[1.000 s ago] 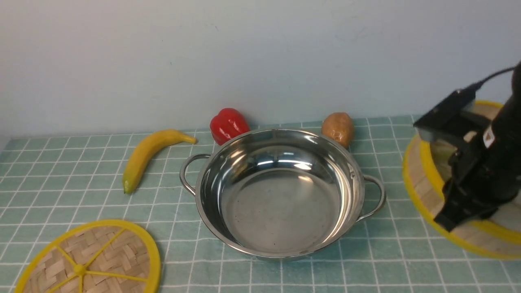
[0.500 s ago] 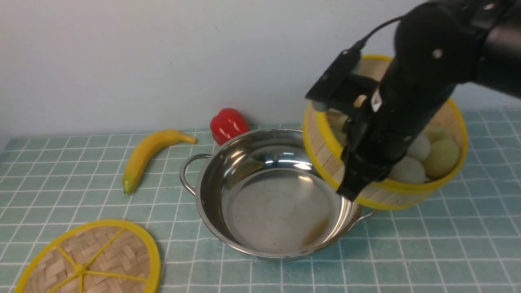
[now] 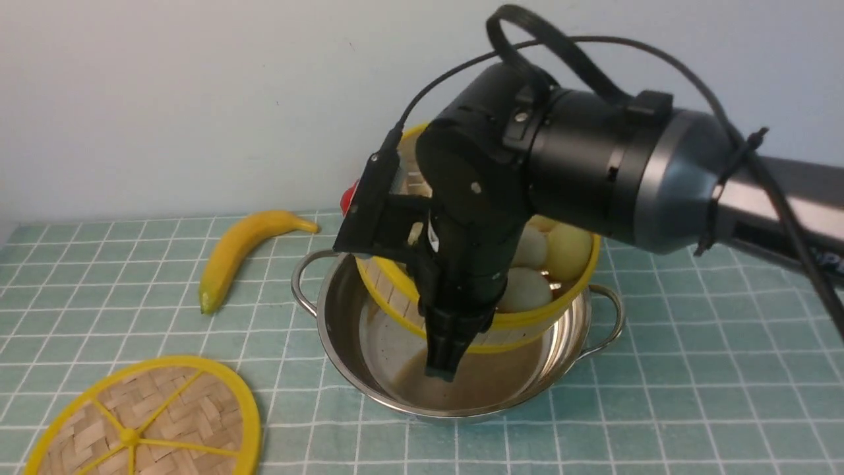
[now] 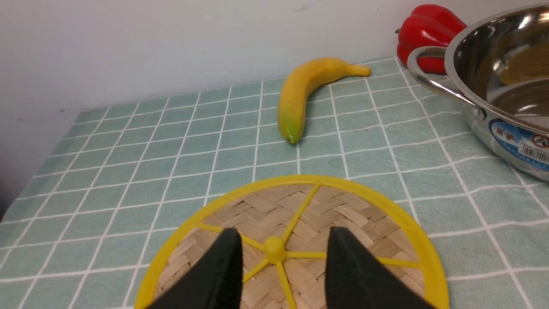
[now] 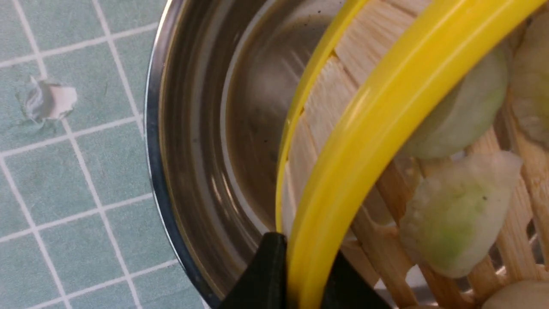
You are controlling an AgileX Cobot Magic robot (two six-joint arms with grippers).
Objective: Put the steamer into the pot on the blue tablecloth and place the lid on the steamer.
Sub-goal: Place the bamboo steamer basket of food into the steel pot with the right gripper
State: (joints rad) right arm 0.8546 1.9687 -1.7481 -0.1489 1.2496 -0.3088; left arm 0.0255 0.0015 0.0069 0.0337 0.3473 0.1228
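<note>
The steamer (image 3: 527, 321), a bamboo basket with a yellow rim and white and green dumplings inside, hangs tilted over the steel pot (image 3: 330, 343), its lower edge inside the pot's rim. My right gripper (image 3: 445, 359) is shut on the steamer's near wall. In the right wrist view its gripper (image 5: 302, 266) pinches the steamer's yellow rim (image 5: 386, 107) above the pot (image 5: 171, 171). The pot stands on the blue tablecloth (image 3: 692, 369). The woven lid (image 3: 151, 422) lies flat at the front left. In the left wrist view my left gripper (image 4: 284, 231) is part open, well above the table and short of the lid (image 4: 386, 214), its fingers either side of the hub.
A banana (image 3: 241, 247) lies left of the pot, and a red pepper (image 4: 424, 34) stands by the wall behind the pot's left handle. The right arm's thick black body reaches across from the right above the cloth. The wall runs close behind.
The right arm has carried the steamer from the table's right edge leftward, up and over, to hang above the pot. The lid, pot and left gripper have not moved.
</note>
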